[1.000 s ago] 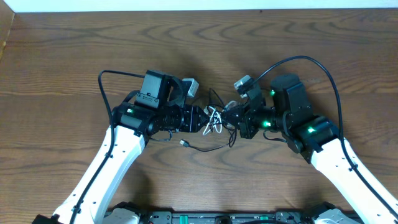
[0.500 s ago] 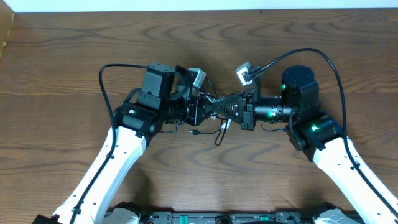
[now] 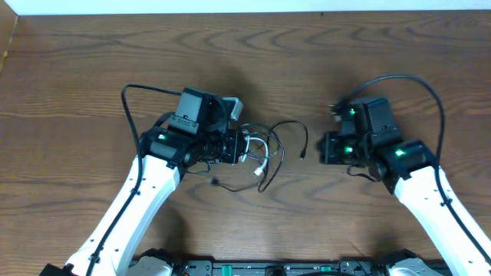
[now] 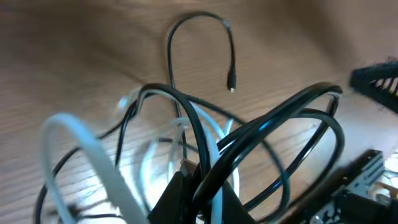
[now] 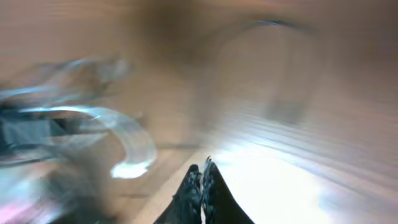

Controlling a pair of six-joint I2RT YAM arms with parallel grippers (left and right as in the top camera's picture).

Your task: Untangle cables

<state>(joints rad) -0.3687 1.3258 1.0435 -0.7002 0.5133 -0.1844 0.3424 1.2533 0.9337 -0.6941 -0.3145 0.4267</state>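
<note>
The cables [image 3: 263, 150] are a tangle of thin black and white cords held up off the table between the arms. One black cord [image 3: 295, 126] arcs out to the right and ends in a small plug [image 3: 304, 156]. My left gripper [image 3: 244, 146] is shut on the bundle; the left wrist view shows black and white cords [image 4: 205, 124] pinched in the jaws [image 4: 198, 190]. My right gripper [image 3: 323, 148] is apart from the tangle, to its right. In the blurred right wrist view its jaws [image 5: 200, 180] are shut with nothing between them, and a white cord [image 5: 127, 140] lies to the left.
The wooden table [image 3: 245, 61] stretches behind the arms. A thick black robot cable [image 3: 134, 96] loops off the left arm, and another [image 3: 414, 80] off the right arm. A loose black cord end [image 3: 217, 182] hangs in front of the left gripper.
The grippers were together at the tangle. My right gripper has drawn back to the right without any cord. The left has shifted slightly left with the bundle, and the cords have spread out.
</note>
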